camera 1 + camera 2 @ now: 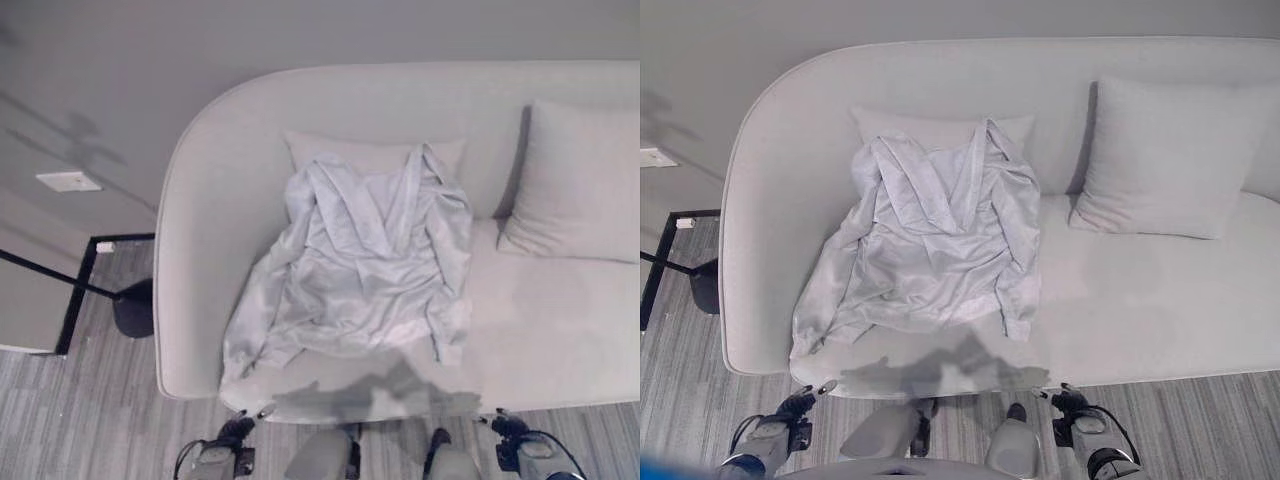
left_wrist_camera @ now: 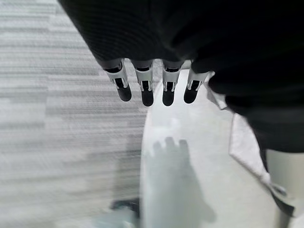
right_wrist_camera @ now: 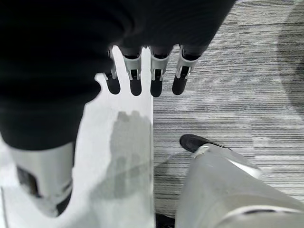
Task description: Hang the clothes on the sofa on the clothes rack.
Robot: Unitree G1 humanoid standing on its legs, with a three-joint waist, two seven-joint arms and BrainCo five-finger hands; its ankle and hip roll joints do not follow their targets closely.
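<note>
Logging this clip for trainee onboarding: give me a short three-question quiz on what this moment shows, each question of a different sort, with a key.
1. True or false: the pale grey robe is already held in the left hand.
2. Multiple choice: where does the robe lie? A) on the striped carpet B) spread on the sofa seat, its top against the small cushion C) over the large cushion.
3. Fill in: in the wrist views, the fingers of the left hand and the right hand are straight and hold ____.

Key: 1 false; 2 B; 3 nothing.
</note>
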